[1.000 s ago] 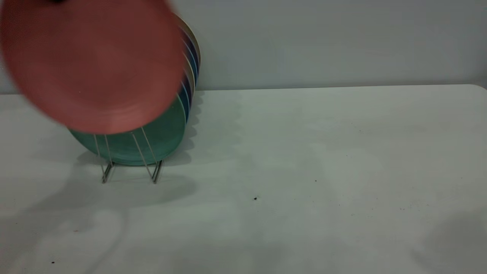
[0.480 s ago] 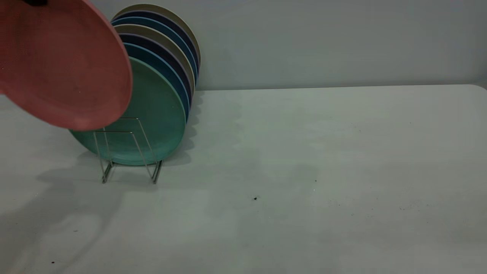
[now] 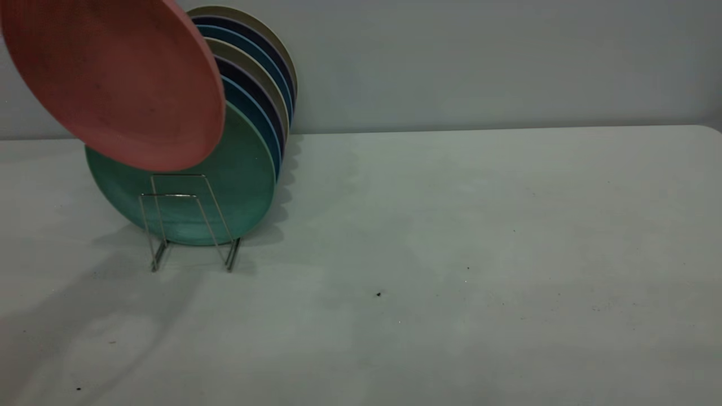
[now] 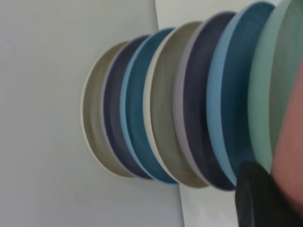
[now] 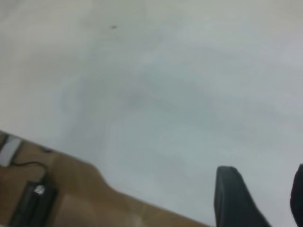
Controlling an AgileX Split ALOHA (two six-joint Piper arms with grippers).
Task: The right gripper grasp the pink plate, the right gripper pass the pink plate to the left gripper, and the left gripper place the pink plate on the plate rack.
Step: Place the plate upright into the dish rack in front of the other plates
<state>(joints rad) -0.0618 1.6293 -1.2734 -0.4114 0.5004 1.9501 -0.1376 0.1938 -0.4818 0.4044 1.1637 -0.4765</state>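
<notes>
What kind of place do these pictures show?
Probably a lab test bench set up like a kitchen drying spot. A plain white table stands before a bare wall, and on it a wire rack holds upright plates. The left gripper holds a pink plate above the rack.

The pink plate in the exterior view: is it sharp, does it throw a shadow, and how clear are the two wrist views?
Exterior view: the pink plate is fairly sharp, its specks visible, with a soft shadow on the table before the plate rack. Left wrist view: racked plates clear, the left gripper a dark blur. Right wrist view: soft throughout, the right gripper open over the table.
</notes>
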